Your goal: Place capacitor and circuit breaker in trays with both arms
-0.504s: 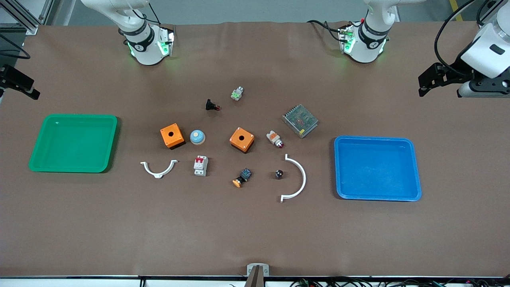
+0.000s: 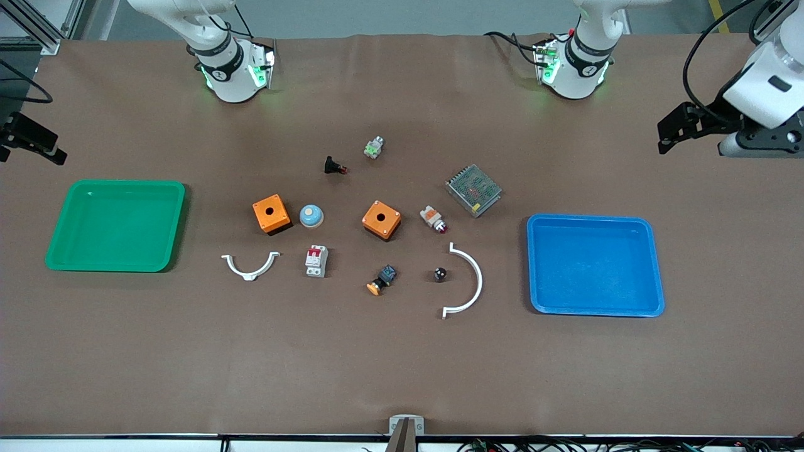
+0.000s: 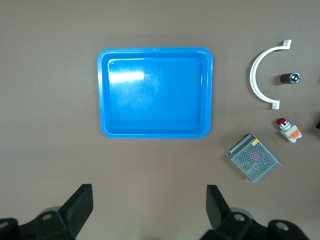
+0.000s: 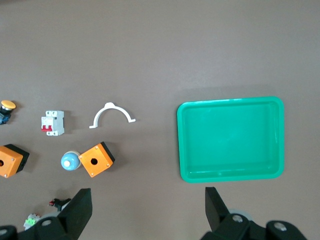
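Observation:
The capacitor (image 2: 440, 274), a tiny black cylinder, lies on the table inside the curve of a large white arc clip (image 2: 470, 281); it also shows in the left wrist view (image 3: 290, 78). The circuit breaker (image 2: 316, 260), a white block with red levers, lies just nearer to the front camera than a blue dome button (image 2: 311, 216); it also shows in the right wrist view (image 4: 53, 122). My left gripper (image 2: 672, 130) is open and empty, up over the table's left-arm end (image 3: 149, 195). My right gripper (image 2: 34, 141) is open and empty, up over the right-arm end (image 4: 147, 196).
A blue tray (image 2: 534, 221) sits toward the left arm's end, a green tray (image 2: 177, 188) toward the right arm's. Between them lie two orange boxes (image 2: 271, 213) (image 2: 381, 220), a metal mesh unit (image 2: 473, 189), a small white clip (image 2: 250, 266) and several buttons.
Both hands have shifted slightly at the table's ends. Nothing on the table has moved.

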`<state>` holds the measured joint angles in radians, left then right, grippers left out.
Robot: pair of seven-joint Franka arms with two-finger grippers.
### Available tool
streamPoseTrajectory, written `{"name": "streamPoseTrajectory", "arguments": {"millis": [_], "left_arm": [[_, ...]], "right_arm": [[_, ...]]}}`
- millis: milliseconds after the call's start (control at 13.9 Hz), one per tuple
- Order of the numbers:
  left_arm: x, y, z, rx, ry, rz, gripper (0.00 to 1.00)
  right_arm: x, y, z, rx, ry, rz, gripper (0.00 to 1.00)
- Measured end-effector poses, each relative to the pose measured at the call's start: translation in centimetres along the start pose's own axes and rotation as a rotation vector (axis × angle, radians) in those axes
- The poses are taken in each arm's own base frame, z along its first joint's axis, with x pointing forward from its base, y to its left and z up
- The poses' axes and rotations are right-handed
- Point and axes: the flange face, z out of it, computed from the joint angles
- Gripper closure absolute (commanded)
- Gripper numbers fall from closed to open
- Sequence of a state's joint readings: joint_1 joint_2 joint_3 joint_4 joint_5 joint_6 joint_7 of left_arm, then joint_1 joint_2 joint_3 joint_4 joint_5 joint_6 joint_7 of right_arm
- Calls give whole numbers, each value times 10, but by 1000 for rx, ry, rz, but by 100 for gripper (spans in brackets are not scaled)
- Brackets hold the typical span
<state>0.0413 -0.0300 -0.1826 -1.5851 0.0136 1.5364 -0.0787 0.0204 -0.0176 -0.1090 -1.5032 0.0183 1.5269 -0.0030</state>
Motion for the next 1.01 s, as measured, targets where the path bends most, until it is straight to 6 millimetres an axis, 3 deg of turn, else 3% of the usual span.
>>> {"name": "streamPoseTrajectory", "arguments": {"millis": [144, 288, 504, 720, 1008], "left_arm": [[23, 12, 31, -10, -34, 24, 0], [51, 42, 69, -24, -26, 66, 0], [81, 110, 132, -46, -14, 49, 0], [91, 184, 187, -40, -11, -5, 0], [108, 274, 247, -51, 13, -73, 7]], "right_arm": [[5, 0, -3, 0, 41, 0, 0], [7, 0, -4, 0, 54, 0, 0], [9, 0, 2, -1, 41, 0, 0], [18, -4, 23, -5, -7, -5, 0], [31, -38, 62, -11, -89, -61, 0]]}}
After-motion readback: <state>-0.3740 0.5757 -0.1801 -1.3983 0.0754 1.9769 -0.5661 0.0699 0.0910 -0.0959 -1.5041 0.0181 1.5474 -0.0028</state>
